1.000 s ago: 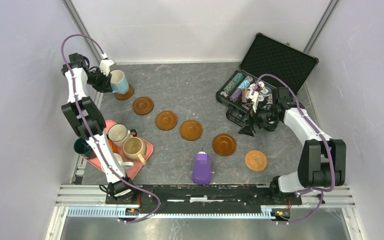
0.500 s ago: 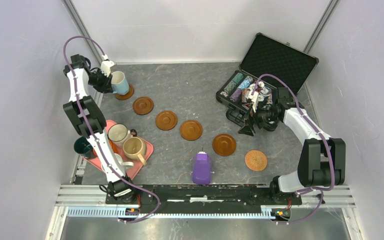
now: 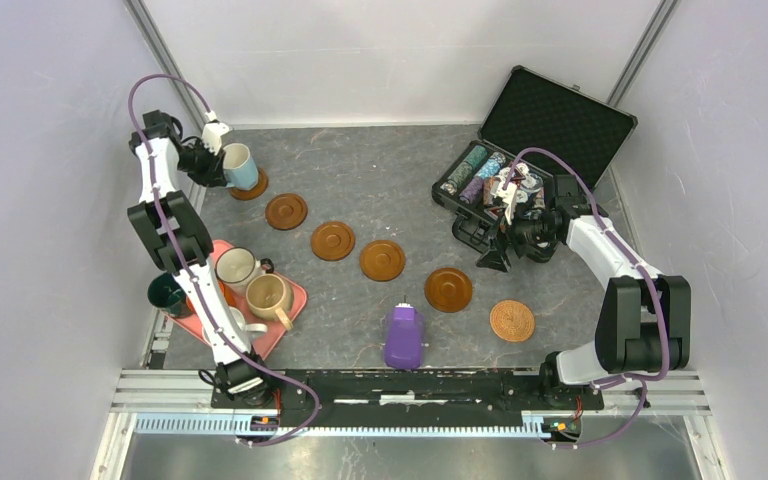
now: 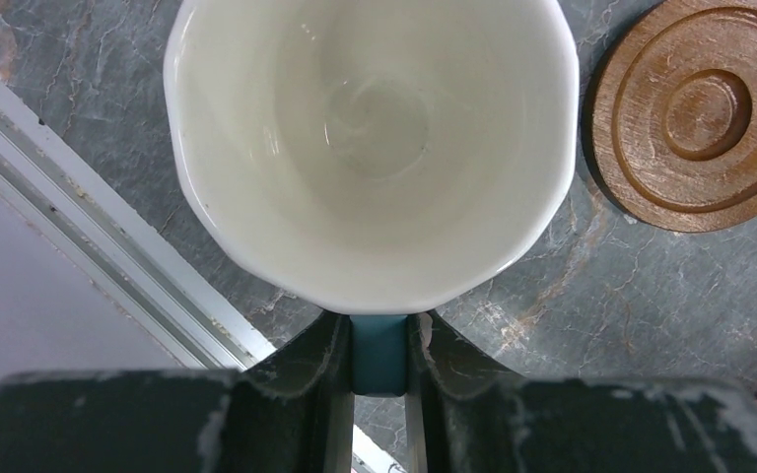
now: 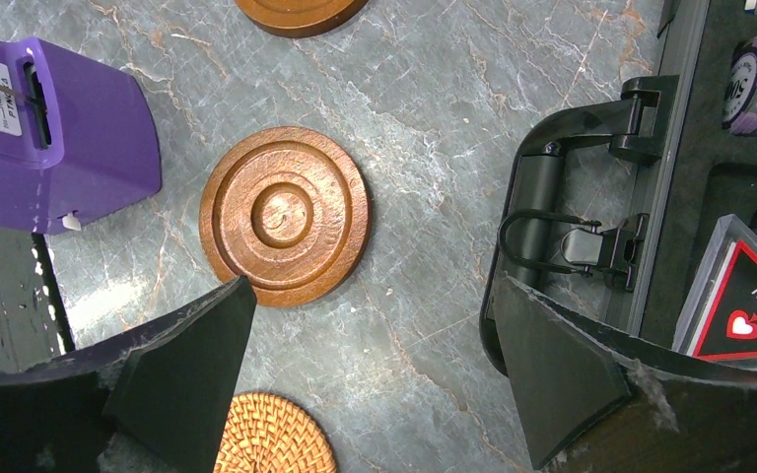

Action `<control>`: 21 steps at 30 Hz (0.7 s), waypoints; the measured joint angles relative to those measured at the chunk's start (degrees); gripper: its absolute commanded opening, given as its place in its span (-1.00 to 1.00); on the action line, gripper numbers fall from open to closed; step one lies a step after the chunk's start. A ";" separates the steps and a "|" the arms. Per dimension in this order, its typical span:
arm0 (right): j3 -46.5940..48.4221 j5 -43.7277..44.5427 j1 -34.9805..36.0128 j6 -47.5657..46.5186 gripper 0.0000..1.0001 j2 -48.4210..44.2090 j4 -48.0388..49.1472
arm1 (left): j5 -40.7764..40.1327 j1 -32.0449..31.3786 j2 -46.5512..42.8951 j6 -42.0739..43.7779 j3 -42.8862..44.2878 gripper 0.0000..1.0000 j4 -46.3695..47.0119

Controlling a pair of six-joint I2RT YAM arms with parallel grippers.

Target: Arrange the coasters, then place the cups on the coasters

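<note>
Six coasters lie in a diagonal row on the table (image 3: 380, 170): five dark wood coasters (image 3: 332, 240) and, nearest the arm bases, one woven coaster (image 3: 512, 320). The left claw (image 4: 379, 340) is clamped on the handle of the light blue mug (image 3: 240, 166) over the farthest disc. The mug hides most of that disc, so contact between them cannot be made out. The right claw (image 5: 372, 281) is spread wide and empty above the table, beside the poker chip case (image 3: 560, 115). On the pink tray (image 3: 295, 292), the left arm (image 3: 170, 225) cuts off part of the white mug (image 3: 250, 326).
</note>
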 measured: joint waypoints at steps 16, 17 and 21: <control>0.00 0.00 0.00 0.17 0.96 0.39 0.20 | 0.07 -0.02 0.20 -0.07 0.52 0.15 1.33; 0.00 0.00 0.00 0.17 0.96 0.39 0.20 | 0.07 0.00 0.20 -0.07 0.52 0.22 1.31; 0.00 0.00 0.00 0.15 0.96 0.39 0.20 | 0.02 0.00 0.17 -0.09 0.52 0.66 1.05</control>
